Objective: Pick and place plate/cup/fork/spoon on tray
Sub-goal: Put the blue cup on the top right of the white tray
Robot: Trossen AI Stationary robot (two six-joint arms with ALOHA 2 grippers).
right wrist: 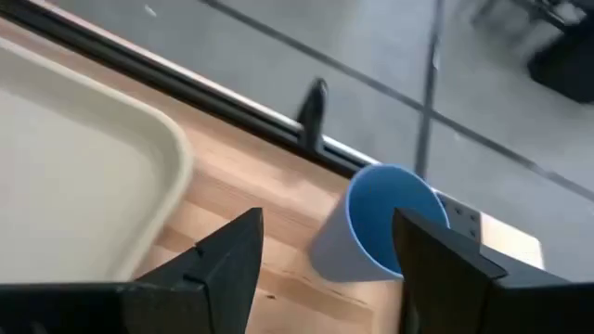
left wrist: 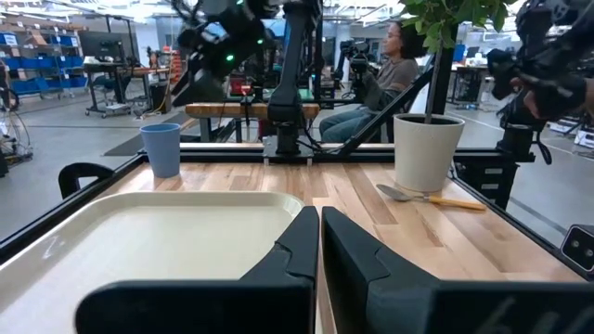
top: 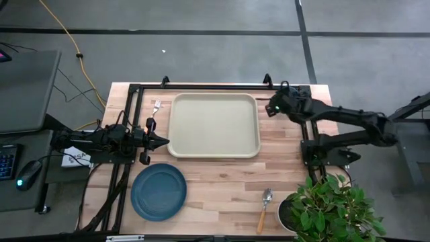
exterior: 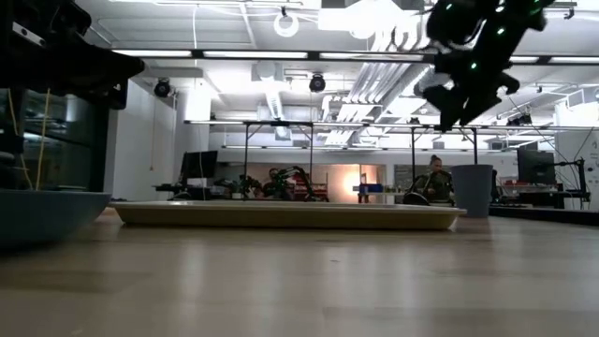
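Observation:
The cream tray (top: 213, 126) lies at the table's far middle. The light blue cup (right wrist: 380, 227) stands upright on the table just off the tray's far right corner; it also shows in the low view (exterior: 477, 191). My right gripper (right wrist: 325, 269) hangs open above the cup, well clear of it (exterior: 459, 94). The dark blue plate (top: 158, 191) lies near the front left. The fork (top: 156, 107) lies left of the tray. The spoon (top: 265, 208) lies near the front right. My left gripper (top: 161, 141) is shut and empty at the tray's left edge (left wrist: 318, 246).
A potted plant (top: 329, 208) in a white pot (left wrist: 427, 148) stands at the front right corner, next to the spoon. A black frame rail (top: 215, 86) runs along the table's far edge behind the tray. People sit in the room beyond the table.

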